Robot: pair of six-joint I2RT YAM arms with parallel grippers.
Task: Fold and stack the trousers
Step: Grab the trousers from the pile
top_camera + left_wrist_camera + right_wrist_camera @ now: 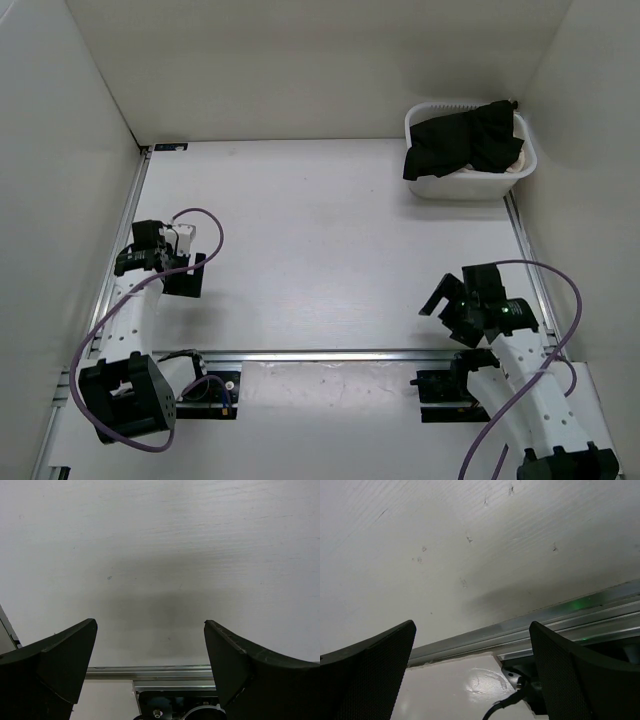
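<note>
Left pincer [160,262]: jaws spread wide, nothing between them; in its wrist view both dark fingers [55,665] frame bare white table [160,555].
Right pincer [465,305]: also gaping, gripping nothing; fingers [370,670] over the table, with the metal rail [545,620] just behind them.
Trousers [462,140]: black, crumpled in 1 heap, well ahead of the right pincer, far ahead and right of the left pincer; neither touches them.
Basket [470,188]: white, holds the trousers; 1 fold drapes over the rim nearest the left pincer.
Cable [205,222]: purple loop just beside the left pincer.
</note>
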